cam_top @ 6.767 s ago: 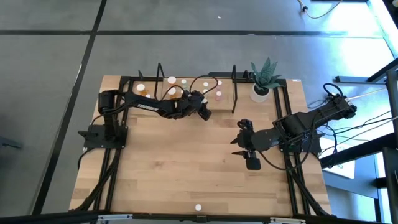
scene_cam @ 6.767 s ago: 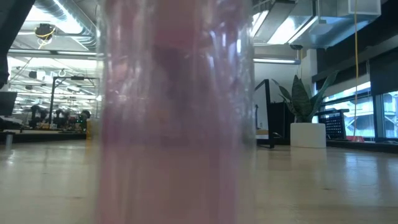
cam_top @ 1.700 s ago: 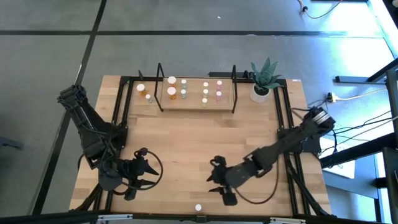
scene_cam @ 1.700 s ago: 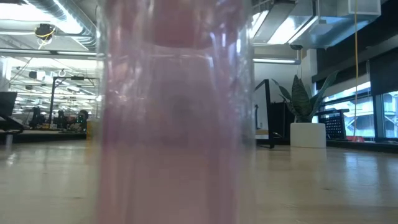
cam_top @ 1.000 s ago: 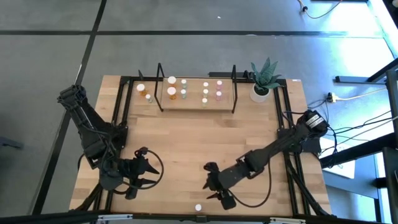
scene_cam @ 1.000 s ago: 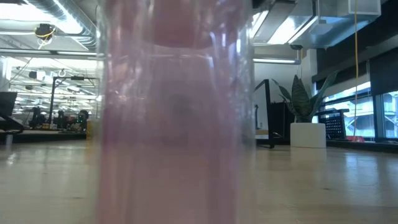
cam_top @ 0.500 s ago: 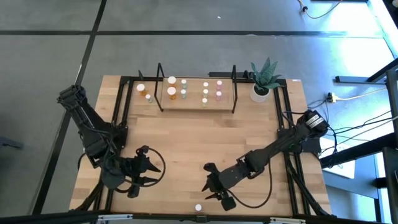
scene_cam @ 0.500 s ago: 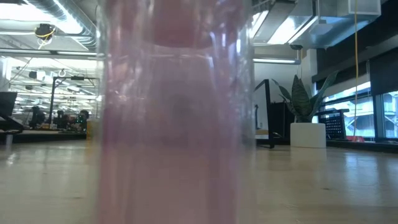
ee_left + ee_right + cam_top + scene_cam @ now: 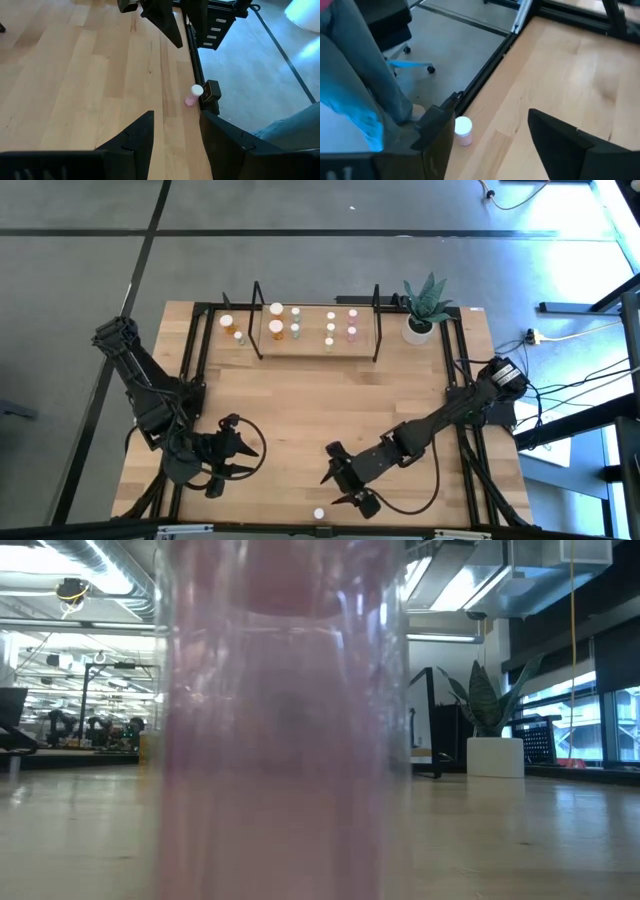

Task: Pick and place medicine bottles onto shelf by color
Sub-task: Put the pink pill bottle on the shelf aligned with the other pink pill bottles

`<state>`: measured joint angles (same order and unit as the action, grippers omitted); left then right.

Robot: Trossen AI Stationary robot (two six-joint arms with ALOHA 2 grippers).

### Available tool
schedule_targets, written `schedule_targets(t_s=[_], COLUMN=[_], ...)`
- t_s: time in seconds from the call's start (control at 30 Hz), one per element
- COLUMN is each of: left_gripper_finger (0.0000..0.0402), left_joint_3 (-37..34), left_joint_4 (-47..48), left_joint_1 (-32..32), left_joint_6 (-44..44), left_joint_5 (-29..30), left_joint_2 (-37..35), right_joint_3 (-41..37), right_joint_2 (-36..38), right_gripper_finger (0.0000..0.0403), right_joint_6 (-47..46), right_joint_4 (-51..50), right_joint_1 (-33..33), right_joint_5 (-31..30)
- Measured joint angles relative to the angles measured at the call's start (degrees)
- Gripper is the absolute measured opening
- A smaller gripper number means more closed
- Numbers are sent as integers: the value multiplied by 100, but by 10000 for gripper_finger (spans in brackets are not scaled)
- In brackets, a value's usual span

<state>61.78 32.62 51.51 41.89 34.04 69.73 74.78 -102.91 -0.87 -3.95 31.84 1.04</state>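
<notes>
A small pink bottle with a white cap (image 9: 319, 514) stands upright on the table at the near edge, touched by no gripper. It shows in the right wrist view (image 9: 463, 131) and the left wrist view (image 9: 194, 95), and fills the low view (image 9: 280, 720). My right gripper (image 9: 335, 488) hovers open just beyond it, fingers apart, nothing between them. My left gripper (image 9: 243, 450) waits open at the near left. The shelf (image 9: 315, 345) at the far edge carries several orange, green, pink and pale bottles (image 9: 296, 331), standing on its board.
A white plant pot (image 9: 418, 330) stands at the far right beside the shelf. Black frame rails (image 9: 465, 430) run along the table's sides. A small black camera (image 9: 211, 92) sits at the near edge beside the pink bottle. A person's leg (image 9: 355, 75) and a chair base (image 9: 410, 67) show beyond that edge.
My right gripper has moved across and down to the table's near edge, rolled slightly about its own line and spread its fingers wider. The pink bottle has not moved.
</notes>
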Motion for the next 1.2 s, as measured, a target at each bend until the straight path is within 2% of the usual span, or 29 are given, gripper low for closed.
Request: schedule_targets(t_s=[0.13,0.5,1.2], left_gripper_finger=[151,151,151], left_joint_3=[0,0,0], left_joint_4=[0,33,275], left_joint_1=[0,2,2], left_joint_6=[0,-117,-196], left_joint_5=[0,-2,-4], left_joint_2=[0,0,0], right_joint_3=[0,0,3], right_joint_2=[-40,-679,-1452], right_gripper_finger=[262,263,263], right_joint_6=[542,632,1495], right_joint_4=[33,975,1431], right_joint_1=[23,53,71], right_joint_5=[2,214,497])
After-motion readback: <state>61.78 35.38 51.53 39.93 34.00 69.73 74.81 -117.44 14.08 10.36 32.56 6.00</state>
